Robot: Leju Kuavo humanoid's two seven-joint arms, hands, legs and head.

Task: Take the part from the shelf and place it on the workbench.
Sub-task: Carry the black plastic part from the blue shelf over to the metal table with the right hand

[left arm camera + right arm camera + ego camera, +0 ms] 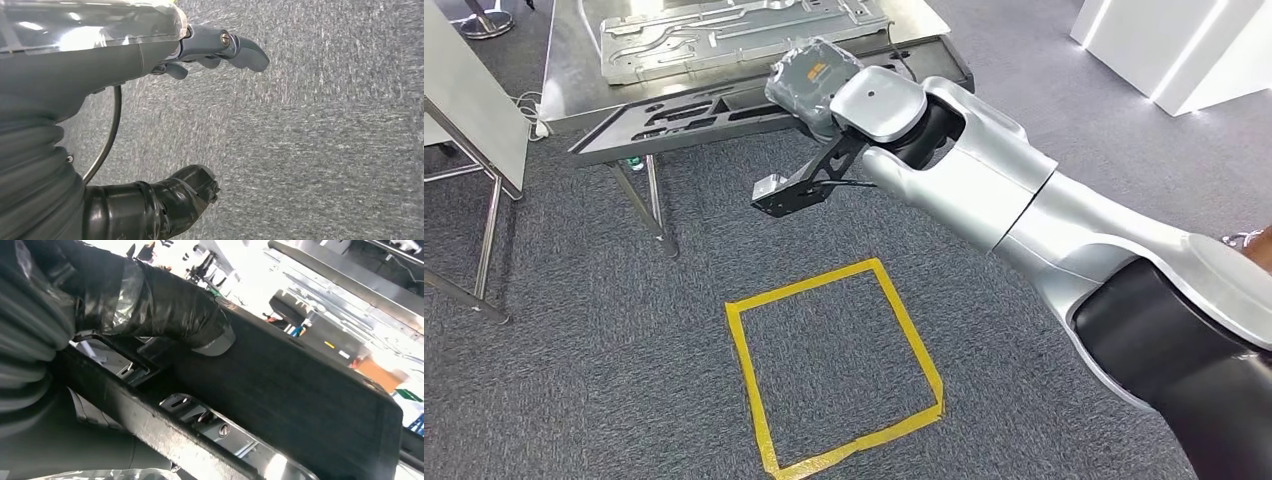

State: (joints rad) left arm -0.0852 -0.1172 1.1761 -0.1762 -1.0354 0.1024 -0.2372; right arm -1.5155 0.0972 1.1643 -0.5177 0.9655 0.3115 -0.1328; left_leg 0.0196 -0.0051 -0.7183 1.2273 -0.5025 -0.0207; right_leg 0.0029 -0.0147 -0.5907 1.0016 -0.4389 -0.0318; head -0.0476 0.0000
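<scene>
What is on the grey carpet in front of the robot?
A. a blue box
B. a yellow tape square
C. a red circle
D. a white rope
B: the head view shows a yellow tape square stuck on the grey carpet, below the robot's right hand, which is at the long dark part by the metal workbench.

Grey carpet [574, 380] covers the floor, marked with a yellow tape square [834, 365]. A metal-legged bench [564, 70] stands beyond; white panels [1164, 45] glow brightly.
</scene>
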